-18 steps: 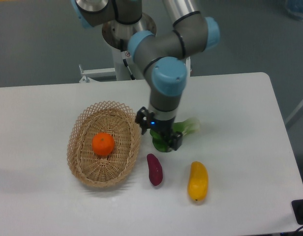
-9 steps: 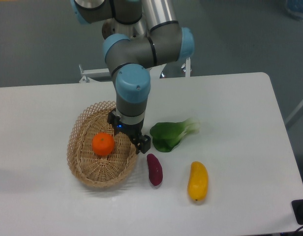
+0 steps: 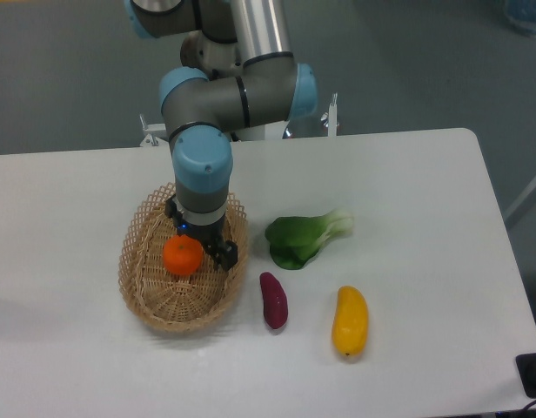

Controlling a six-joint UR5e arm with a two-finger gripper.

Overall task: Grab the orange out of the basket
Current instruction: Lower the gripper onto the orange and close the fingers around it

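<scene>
White tabletop [image 3: 425,174] under us carries everything in view. Our small round bright-orange fruit [image 3: 181,257] sits in the oval tan wicker basket [image 3: 137,270], near its middle. Our black two-finger gripper [image 3: 205,246] hangs just beside it, so the orange lies slightly right of the claw; we cannot tell how wide the jaws stand. Outside the basket lie leafy greens [image 3: 303,239], a purple sweet potato [image 3: 274,300] and a yellow mango-shaped fruit [image 3: 350,320].

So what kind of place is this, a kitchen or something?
More likely a robotics lab: a robot arm mounted at a plain white table, reaching over a basket holding an orange, on a bare grey floor.
</scene>
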